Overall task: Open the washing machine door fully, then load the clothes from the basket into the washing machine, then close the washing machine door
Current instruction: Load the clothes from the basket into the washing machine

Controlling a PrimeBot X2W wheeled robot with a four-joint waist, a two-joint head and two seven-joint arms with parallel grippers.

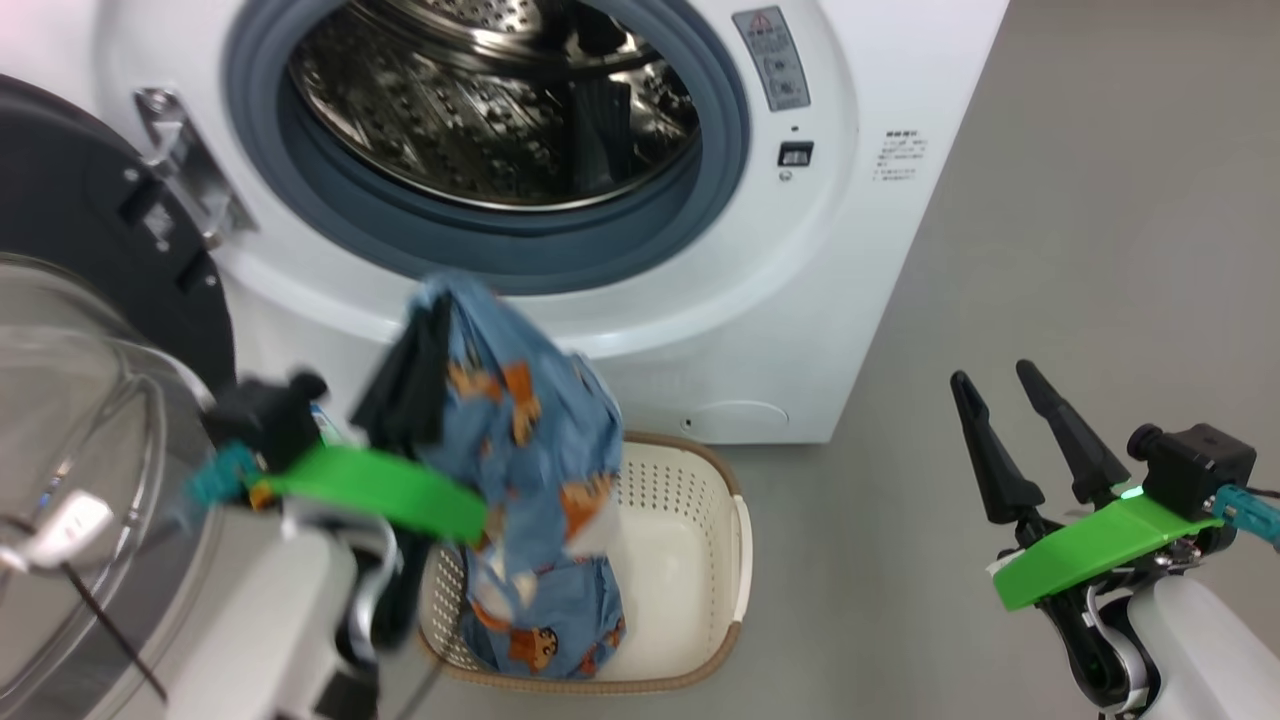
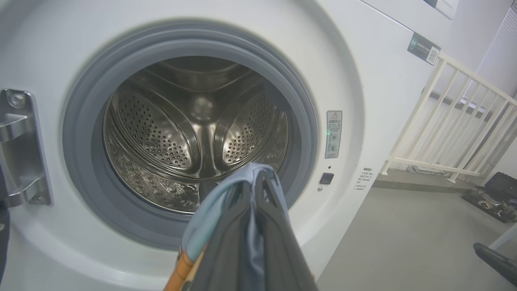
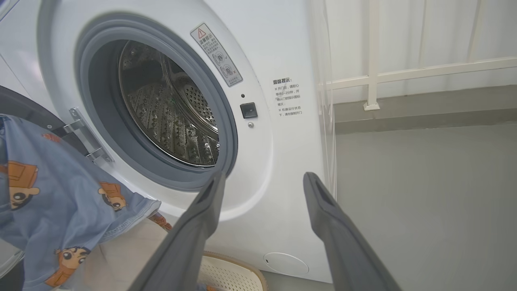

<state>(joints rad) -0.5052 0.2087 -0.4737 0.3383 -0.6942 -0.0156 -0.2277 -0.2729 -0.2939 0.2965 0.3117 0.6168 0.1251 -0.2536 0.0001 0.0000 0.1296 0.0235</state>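
Pinching blue garment [image 1: 520,420] in left claw [image 1: 435,300], hanging over basket [image 1: 741,540] | right claw [image 1: 992,376] spread, well apart

The washing machine [image 1: 860,250] is white, with a grey ring [image 1: 300,210] round a silver drum [image 1: 480,140] dotted with holes. The cloth [image 1: 520,420] is blue with orange cartoon figures. At 6 o'clock, the basket [image 1: 690,560] is cream with little holes and a brown rim. The washing machine door [image 1: 60,200], at 9 o'clock, is black.

Grey floor [image 1: 1100,250] bears washing machine [image 1: 860,260], basket [image 1: 685,500].
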